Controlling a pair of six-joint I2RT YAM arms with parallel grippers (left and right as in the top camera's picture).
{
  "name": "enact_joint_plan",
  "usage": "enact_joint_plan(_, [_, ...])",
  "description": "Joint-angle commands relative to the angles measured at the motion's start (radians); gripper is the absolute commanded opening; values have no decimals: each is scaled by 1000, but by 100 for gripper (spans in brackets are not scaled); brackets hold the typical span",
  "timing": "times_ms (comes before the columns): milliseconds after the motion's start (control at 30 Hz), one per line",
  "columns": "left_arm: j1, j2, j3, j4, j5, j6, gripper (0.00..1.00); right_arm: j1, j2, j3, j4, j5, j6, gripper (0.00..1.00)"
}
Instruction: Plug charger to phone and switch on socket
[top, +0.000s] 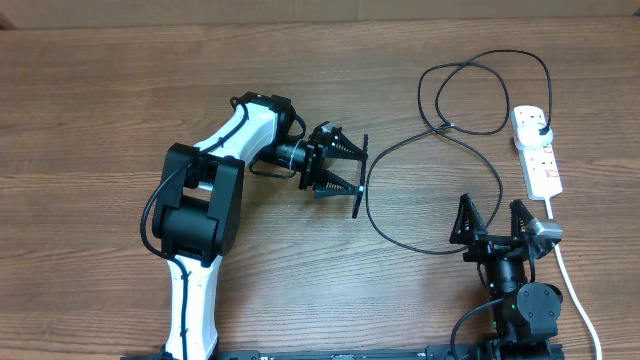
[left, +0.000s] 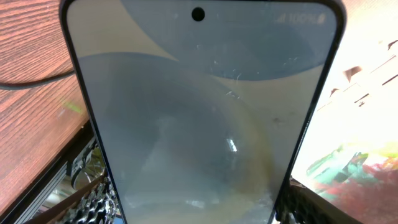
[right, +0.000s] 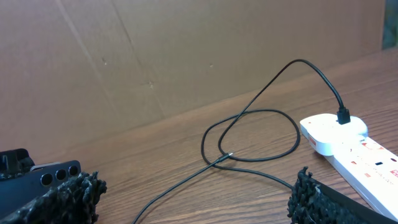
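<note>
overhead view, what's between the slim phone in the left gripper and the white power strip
Only the thin black charger cable, looping over the wooden table; the overhead view shows it.

The socket (top: 537, 152) lies along the right edge of the counter (top: 100, 120), toward the far right corner, its length running far to near. The plug (top: 540, 124) sits in its far end. From there the charger (top: 372, 205) loops toward the far edge and crosses itself left of the socket. It then swings in 1 wide arc toward the counter's middle and back right, to just beside the right gripper (top: 491, 205). That gripper is by the near right corner, nearer than the socket, its 2 fingers spread apart. The left gripper (top: 352, 171) is around mid-counter, left of the arc. The phone (top: 357, 207) is clamped between its fingers, standing on edge, just beside the cable.
</note>
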Motion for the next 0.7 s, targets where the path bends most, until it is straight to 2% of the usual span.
enact_joint_plan(0, [-11,2,-2,-2,61,-13,54,2,-7,-10,3,2,-11,100])
enact_joint_plan(667, [-11,2,-2,2,61,-10,54,2,-7,-10,32,-4,0,100])
